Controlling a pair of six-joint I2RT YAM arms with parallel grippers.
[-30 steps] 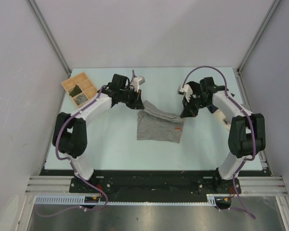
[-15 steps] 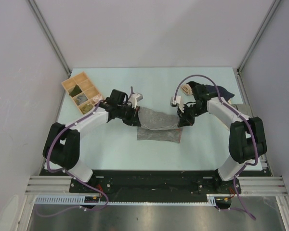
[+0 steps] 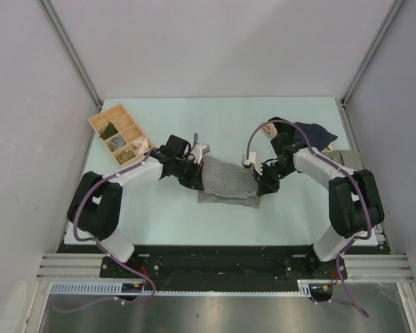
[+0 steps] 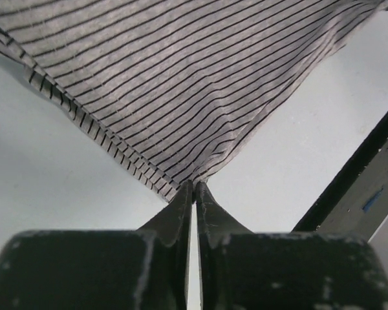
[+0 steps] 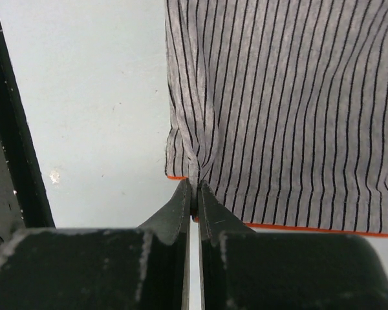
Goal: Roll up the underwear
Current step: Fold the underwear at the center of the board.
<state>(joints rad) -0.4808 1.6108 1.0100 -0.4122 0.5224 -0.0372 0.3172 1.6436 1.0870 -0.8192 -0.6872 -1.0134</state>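
Note:
The underwear [image 3: 227, 182] is a grey cloth with fine dark stripes and an orange edge, lying folded over itself mid-table. My left gripper [image 3: 198, 177] is shut on its left corner; in the left wrist view the cloth [image 4: 181, 84] pulls taut from my closed fingertips [image 4: 194, 187]. My right gripper [image 3: 261, 182] is shut on its right edge; in the right wrist view the striped cloth [image 5: 291, 110] bunches into my closed fingertips [image 5: 195, 188] at the orange hem.
A wooden divided box [image 3: 118, 134] holding small items stands at the back left. A navy garment [image 3: 313, 133] and a beige-grey garment [image 3: 343, 157] lie at the right edge. A beige rolled item [image 3: 269, 129] lies behind the right arm.
Both grippers have moved toward the near edge, drawing the top layer of the underwear forward over the lower layer. The two arms have lowered and drawn in.

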